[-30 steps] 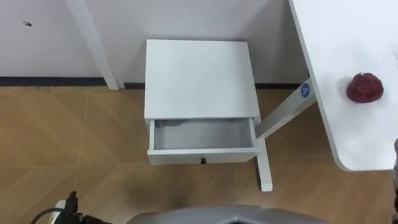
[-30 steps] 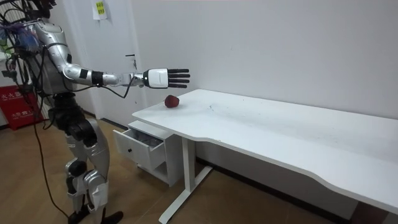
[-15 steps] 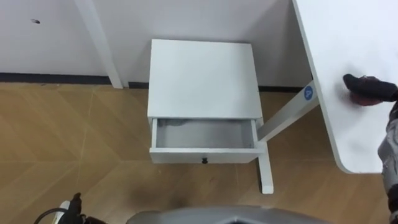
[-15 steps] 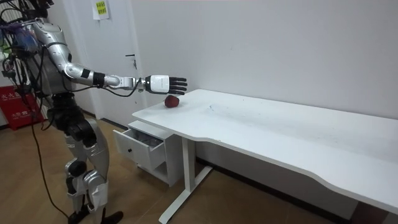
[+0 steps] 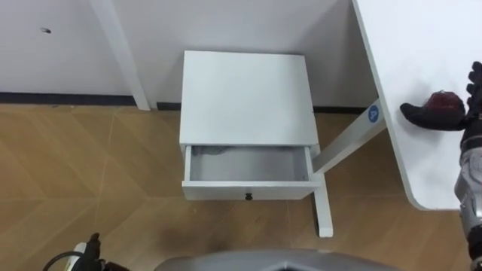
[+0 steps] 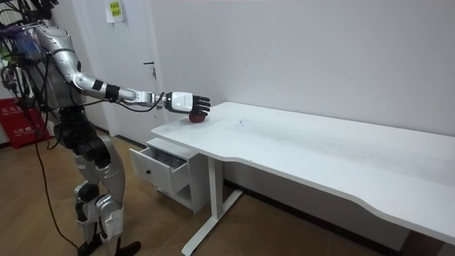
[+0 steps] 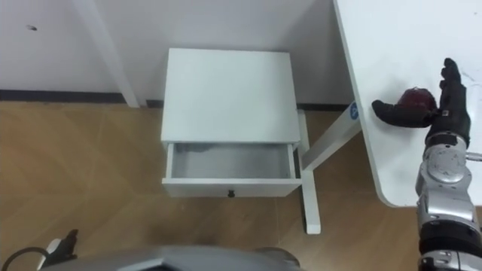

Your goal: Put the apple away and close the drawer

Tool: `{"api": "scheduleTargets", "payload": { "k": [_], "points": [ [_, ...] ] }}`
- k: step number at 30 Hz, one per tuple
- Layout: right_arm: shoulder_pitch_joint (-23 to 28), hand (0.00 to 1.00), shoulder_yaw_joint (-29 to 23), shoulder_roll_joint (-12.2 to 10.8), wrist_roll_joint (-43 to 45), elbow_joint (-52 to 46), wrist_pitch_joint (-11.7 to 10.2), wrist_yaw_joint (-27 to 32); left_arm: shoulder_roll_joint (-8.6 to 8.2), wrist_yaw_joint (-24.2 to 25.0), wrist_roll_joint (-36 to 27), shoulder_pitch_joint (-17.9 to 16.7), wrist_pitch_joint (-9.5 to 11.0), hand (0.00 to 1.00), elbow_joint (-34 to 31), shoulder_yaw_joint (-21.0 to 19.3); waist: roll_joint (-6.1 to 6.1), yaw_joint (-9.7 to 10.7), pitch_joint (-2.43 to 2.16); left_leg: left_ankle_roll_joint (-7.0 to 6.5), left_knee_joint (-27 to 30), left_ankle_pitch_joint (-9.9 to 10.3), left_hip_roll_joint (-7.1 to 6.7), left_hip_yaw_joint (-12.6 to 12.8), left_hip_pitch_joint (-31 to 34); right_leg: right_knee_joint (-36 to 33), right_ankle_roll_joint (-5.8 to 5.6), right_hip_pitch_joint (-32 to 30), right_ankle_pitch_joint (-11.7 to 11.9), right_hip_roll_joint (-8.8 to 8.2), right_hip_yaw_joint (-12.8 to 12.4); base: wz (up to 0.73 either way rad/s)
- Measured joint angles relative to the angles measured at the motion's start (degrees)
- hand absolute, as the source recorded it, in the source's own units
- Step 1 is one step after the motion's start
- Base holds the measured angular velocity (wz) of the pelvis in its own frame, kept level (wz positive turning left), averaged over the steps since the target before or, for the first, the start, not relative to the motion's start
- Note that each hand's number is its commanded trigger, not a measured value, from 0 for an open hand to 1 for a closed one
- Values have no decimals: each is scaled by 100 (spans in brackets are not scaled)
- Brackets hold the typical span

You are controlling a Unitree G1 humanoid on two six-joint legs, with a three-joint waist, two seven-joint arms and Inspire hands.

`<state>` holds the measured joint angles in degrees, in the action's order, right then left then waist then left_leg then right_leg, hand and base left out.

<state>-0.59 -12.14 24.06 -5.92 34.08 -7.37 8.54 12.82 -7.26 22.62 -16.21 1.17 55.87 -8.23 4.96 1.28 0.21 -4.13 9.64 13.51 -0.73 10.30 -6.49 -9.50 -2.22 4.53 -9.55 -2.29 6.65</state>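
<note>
A dark red apple (image 7: 416,98) lies near the corner of the white desk (image 5: 414,45), at the right of the eye views. My right hand (image 7: 446,113) reaches in from the lower right and sits right at the apple, open, with the thumb stretched along its near side and the fingers straight past its right side. In the room view the hand (image 6: 181,102) hovers just over the apple (image 6: 195,118). Below and to the left stands a small white cabinet (image 5: 245,98) whose drawer (image 5: 247,164) is pulled out and looks bare inside.
The desk's slanted white leg (image 5: 343,139) and its foot (image 5: 324,211) stand just right of the open drawer. A white post (image 5: 120,53) rises at the wall left of the cabinet. Wooden floor (image 5: 90,173) stretches to the left.
My right hand has dropped from above the desk and drawn in over the apple, its thumb now lying along the fruit. The apple and drawer have not moved.
</note>
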Motion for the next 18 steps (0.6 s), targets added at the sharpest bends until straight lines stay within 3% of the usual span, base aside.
{"api": "scheduleTargets", "payload": {
  "k": [8, 9, 10, 11, 18],
  "points": [
    [0, 0, 18, -1, 254, 384, 0, -2, 1, 3, 53, -44, 0, 0, 21, 2, 25, -27, 2, 0, 1, 0, -1, -1, -122, -6, 0, 125, 0, -4, 8, 0],
    [0, 64, 23, -1, 255, 405, 0, -2, 2, 3, 53, -46, 1, 0, 27, 2, 28, -28, 3, 0, 0, 0, -1, 0, -121, -6, 0, 126, 0, -4, 8, 0],
    [0, 94, 29, -1, 258, 453, 0, -2, 7, 3, 53, -46, 2, 0, 46, 2, 33, -26, 5, 1, 2, 0, -1, 0, -121, -8, 0, 126, 0, -5, 8, 0],
    [0, 100, 29, -1, 279, 518, 0, -2, 17, 4, 53, -49, 3, 0, 75, 2, 43, -26, -1, 2, 2, -1, -1, 0, -118, -14, 0, 127, 0, -5, 8, 0],
    [3, 100, 28, -1, 679, 613, -5, -6, 128, 76, 56, -51, 13, 0, 270, 2, 45, -9, -7, 3, -2, 0, -1, -2, -113, -15, 1, 132, 1, -1, 13, 0]
  ]
}}
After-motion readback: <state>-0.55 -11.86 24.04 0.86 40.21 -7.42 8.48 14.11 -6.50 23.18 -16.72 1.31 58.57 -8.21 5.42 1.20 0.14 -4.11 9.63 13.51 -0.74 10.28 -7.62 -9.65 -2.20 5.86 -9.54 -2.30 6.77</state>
